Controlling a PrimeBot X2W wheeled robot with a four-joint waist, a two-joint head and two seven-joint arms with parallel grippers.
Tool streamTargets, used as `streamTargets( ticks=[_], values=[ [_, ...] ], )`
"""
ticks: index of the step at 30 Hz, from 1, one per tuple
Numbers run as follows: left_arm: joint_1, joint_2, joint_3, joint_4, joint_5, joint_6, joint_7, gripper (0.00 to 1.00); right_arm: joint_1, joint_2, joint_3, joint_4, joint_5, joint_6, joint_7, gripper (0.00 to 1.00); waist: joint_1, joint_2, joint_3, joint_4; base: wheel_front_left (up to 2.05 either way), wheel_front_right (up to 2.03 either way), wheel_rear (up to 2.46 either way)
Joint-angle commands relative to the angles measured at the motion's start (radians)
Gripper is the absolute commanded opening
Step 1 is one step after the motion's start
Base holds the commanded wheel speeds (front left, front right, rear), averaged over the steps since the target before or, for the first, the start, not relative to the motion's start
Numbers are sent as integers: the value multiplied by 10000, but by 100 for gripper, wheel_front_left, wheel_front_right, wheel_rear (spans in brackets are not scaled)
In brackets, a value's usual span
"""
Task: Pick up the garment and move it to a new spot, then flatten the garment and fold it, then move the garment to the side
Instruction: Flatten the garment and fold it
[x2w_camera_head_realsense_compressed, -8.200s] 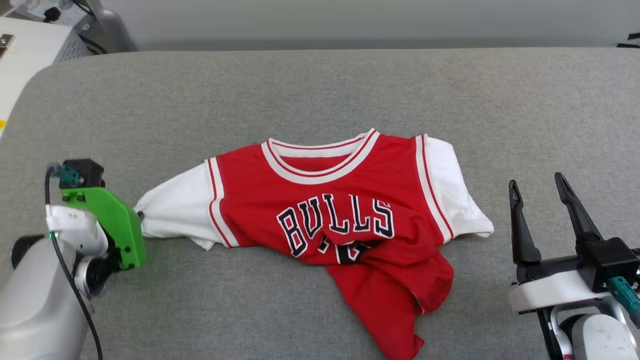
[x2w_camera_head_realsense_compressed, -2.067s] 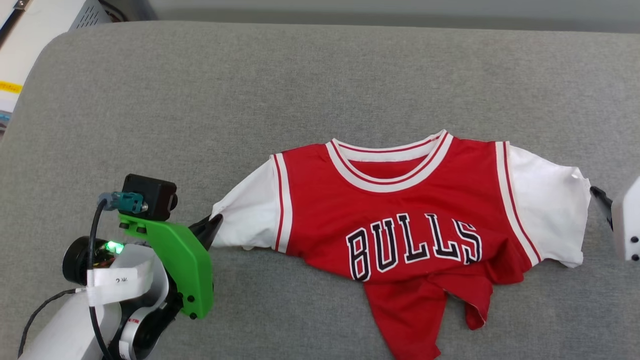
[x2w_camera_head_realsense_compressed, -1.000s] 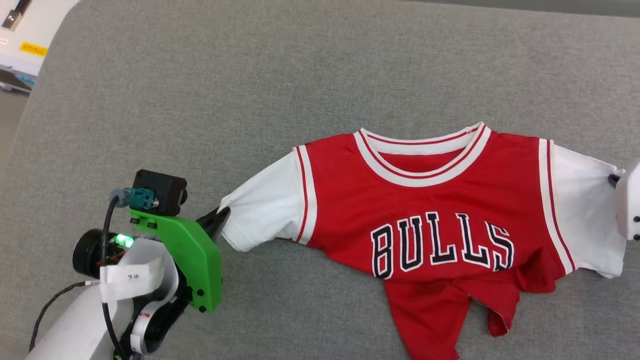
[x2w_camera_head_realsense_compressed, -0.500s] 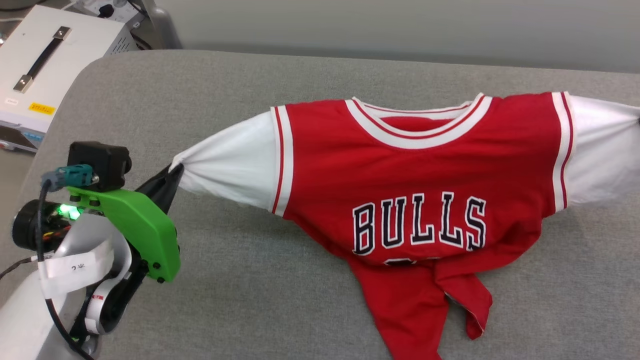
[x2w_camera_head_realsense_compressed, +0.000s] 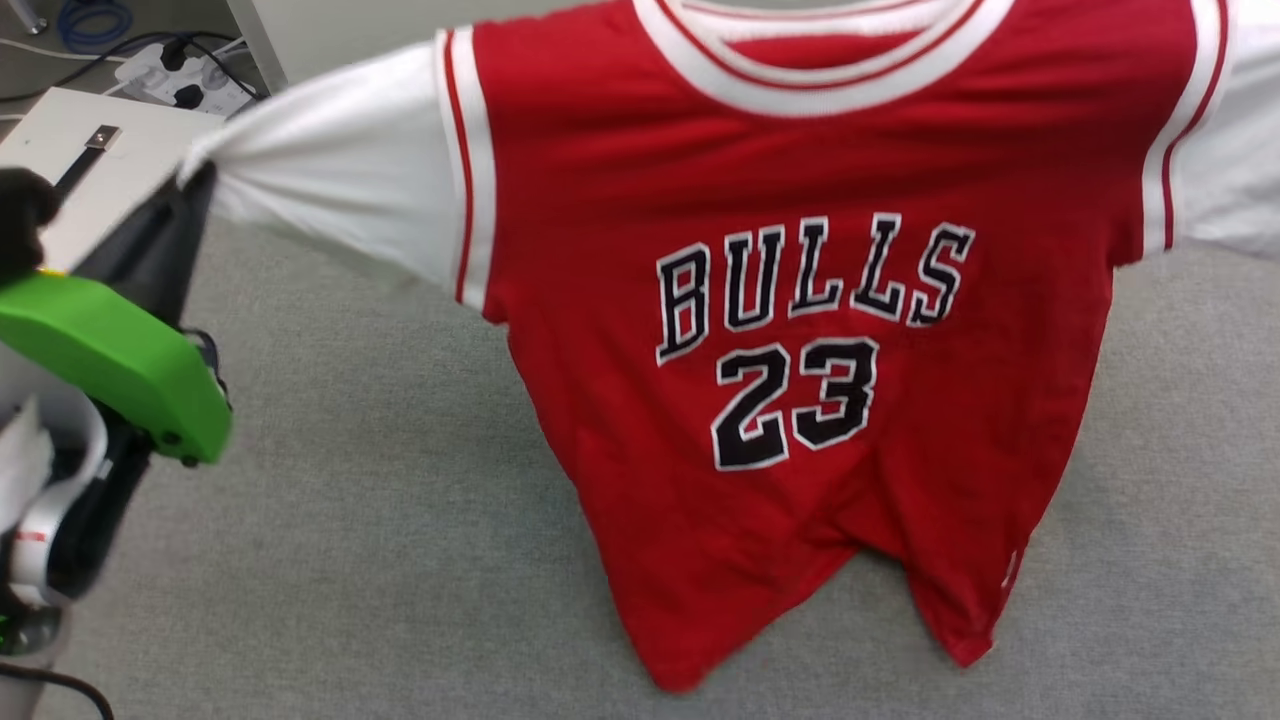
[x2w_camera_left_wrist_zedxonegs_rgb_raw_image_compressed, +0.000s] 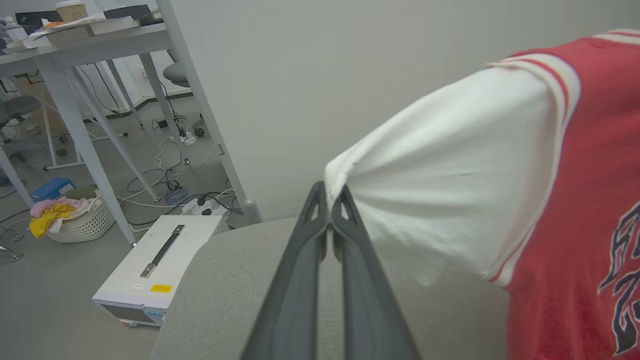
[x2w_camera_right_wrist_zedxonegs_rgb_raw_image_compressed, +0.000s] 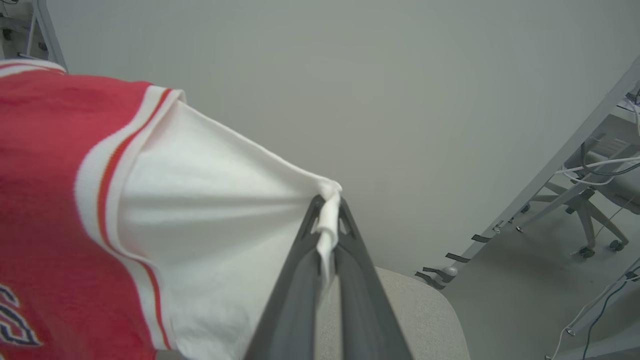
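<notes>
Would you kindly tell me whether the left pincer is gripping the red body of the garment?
No, the left pincer is shut on the white sleeve of the garment, away from its red body.

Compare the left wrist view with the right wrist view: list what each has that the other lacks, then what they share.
Left wrist view: the left pincer shut on one sleeve tip, a white box with a handle on the floor, a basket of clothes and a desk. Right wrist view: the right pincer shut on the other sleeve tip, and a wheeled office chair. Both: the garment hanging stretched, the grey padded surface and a plain wall.
</notes>
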Motion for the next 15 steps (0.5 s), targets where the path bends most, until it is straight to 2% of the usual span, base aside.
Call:
streamTargets(
  ticks=[1,9,15],
  values=[
    [-336,159,218,-4,-19,-34,-111,0,-353,-77,-48,-8,-30,-9,-149,0,0,0,131,-38,0,0,0],
    [-2013,437,782,773,-357,-629,-429,0,-2066,-215,283,639,-112,-9,-718,0,0,0,1056,-149,0,0,0],
    [-4226,599,620,1849,-311,-1297,-454,0,-4066,-434,757,1492,-374,-9,-1289,0,0,0,2286,-180,0,0,0]
  ],
)
